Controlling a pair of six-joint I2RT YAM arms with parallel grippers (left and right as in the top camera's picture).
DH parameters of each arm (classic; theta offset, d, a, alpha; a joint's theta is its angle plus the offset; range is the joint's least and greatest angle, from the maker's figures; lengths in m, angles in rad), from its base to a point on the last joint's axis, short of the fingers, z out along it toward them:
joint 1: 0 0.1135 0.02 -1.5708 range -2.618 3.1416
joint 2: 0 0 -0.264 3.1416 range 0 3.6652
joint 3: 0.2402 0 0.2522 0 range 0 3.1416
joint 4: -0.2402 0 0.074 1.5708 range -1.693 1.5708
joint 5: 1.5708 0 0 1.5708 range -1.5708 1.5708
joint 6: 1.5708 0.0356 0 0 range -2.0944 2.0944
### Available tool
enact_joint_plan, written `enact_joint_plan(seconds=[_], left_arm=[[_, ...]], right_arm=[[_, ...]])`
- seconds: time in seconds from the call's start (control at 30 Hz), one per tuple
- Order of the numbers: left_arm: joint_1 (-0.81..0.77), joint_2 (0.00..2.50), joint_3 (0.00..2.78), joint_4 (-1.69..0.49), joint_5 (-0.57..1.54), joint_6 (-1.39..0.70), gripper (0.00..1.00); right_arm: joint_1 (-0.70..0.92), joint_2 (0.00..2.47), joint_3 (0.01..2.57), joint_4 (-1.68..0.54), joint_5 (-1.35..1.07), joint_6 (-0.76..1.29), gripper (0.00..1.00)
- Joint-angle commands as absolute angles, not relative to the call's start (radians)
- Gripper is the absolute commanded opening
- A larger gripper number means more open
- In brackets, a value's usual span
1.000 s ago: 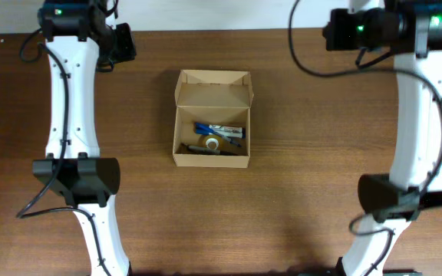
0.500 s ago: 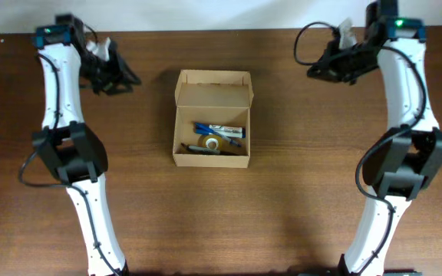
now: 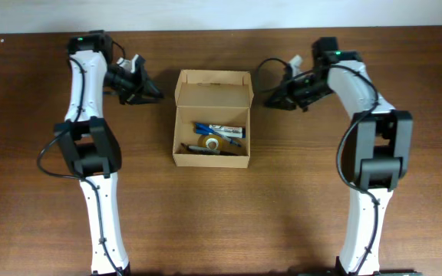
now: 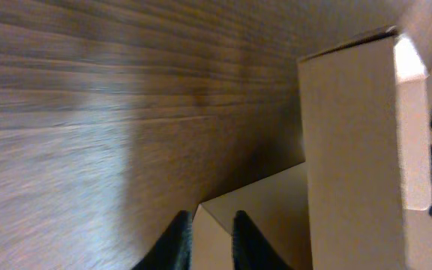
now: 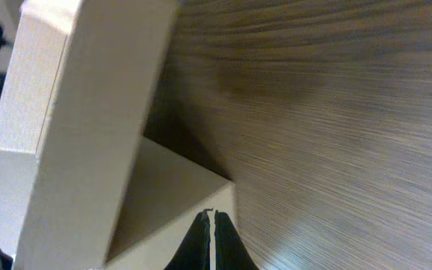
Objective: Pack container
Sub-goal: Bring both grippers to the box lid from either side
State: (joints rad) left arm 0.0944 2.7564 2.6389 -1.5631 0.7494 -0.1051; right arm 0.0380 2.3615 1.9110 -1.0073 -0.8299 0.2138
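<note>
Centrally on the brown wooden table sits the container, a tan cardboard box with its lid flap standing open at the far side. Inside lie a blue-and-white marker, a small roll of tape and a dark slim item along the near wall.

The 2 arms flank the box at the level of the flap. The left gripper points at its left side, near it but apart. The right gripper points at its right side, likewise apart.

From the left wrist, the left gripper shows its 2 dark fingers drawn almost together, a narrow slit between them and nothing held; the container looms just ahead. From the right wrist, the right gripper has its fingers pressed flat together, also empty, with the container filling the left of the view. Bare wood lies between each tool and the cardboard.
</note>
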Motion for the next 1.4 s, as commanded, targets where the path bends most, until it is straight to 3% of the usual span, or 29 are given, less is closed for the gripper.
enact_joint_plan(seconds=[0.0,0.03,0.07,1.07,1.37], left_arm=[[0.069,2.801,2.648,-1.568,0.77,-0.088,0.13],[0.064,2.801,2.648,-1.568,0.77,-0.088,0.02],[0.06,2.801,2.648,-1.568,0.767,-0.089,0.02],[0.052,2.801,2.648,-1.498,0.978,-0.088,0.02],[0.053,2.801,2.648,-1.461,1.077,-0.089,0.02]], right_arm=[[0.073,2.371,1.905,-0.978,-0.863,0.228,0.04],[0.074,2.371,1.905,-0.976,-0.863,0.232,0.03],[0.073,2.371,1.905,-0.977,-0.861,0.236,0.04],[0.113,2.387,1.835,-0.78,-0.859,0.324,0.04],[0.11,2.387,1.835,-0.577,-1.074,0.324,0.04]])
